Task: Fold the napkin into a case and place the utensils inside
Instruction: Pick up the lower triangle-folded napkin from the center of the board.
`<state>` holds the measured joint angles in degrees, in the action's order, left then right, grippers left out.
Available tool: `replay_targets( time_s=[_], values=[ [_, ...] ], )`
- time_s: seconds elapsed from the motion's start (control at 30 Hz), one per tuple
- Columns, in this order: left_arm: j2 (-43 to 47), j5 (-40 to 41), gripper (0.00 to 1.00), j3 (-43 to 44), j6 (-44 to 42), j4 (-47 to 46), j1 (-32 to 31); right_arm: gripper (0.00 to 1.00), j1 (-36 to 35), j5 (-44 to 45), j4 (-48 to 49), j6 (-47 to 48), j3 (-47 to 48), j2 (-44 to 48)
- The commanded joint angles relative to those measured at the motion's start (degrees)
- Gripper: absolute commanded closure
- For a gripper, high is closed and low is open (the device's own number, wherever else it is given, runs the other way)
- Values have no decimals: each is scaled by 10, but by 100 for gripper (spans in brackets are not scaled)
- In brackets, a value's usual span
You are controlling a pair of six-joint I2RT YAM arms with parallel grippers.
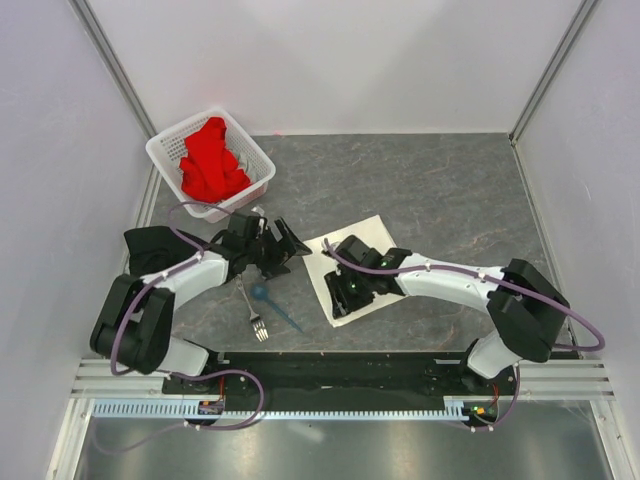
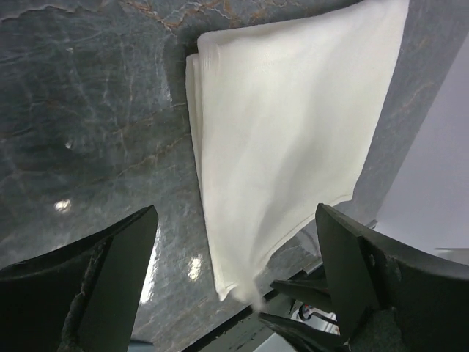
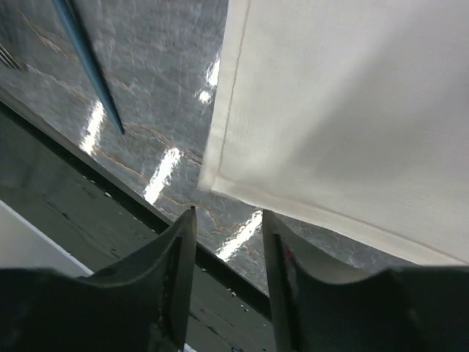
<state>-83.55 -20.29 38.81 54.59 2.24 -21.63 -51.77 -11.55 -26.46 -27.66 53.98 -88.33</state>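
**Surface layout.** The napkin [image 1: 373,231] lies folded in a layered rectangle at the centre of the grey marbled surface [image 1: 450,180]. Stacked edges show along one side in the left wrist view [image 2: 286,132]. The fork [image 1: 253,310] and the blue spoon [image 1: 275,307] lie side by side on the surface to the left of the napkin, outside it. The spoon's handle [image 3: 88,59] points toward the napkin's near corner.

**Left gripper** [image 1: 290,240]. The jaws are spread wide and empty [image 2: 236,213]. They hang above the napkin's left edge, without contact as far as the view shows.

**Right gripper** [image 1: 340,295]. The jaws are parted by a narrow gap with nothing between them [image 3: 227,257]. They sit just off the napkin's near corner [image 3: 352,110], over bare surface.

**Other items.** A white perforated basket [image 1: 160,150] stands at the far left and holds a red cloth [image 1: 212,160].
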Motion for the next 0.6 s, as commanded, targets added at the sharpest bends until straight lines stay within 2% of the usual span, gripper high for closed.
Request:
replay_targets(
  time_s=[0.0, 0.13, 0.27, 0.37, 0.57],
  values=[
    [80, 45, 4, -15, -35, 43, -2, 47, -33, 49, -13, -2, 31, -16],
    [121, 52, 4, -25, -51, 70, -1, 45, -68, 119, -41, -8, 71, -41],
    [144, 52, 5, -36, -56, 73, -1, 52, -107, 185, -69, -13, 97, -77],
    [146, 47, 4, -41, -58, 73, 0, 56, -114, 200, -68, -15, 102, -90],
    [149, 36, 5, -48, -59, 66, 0, 56, -122, 206, -69, -13, 109, -115]
  ],
)
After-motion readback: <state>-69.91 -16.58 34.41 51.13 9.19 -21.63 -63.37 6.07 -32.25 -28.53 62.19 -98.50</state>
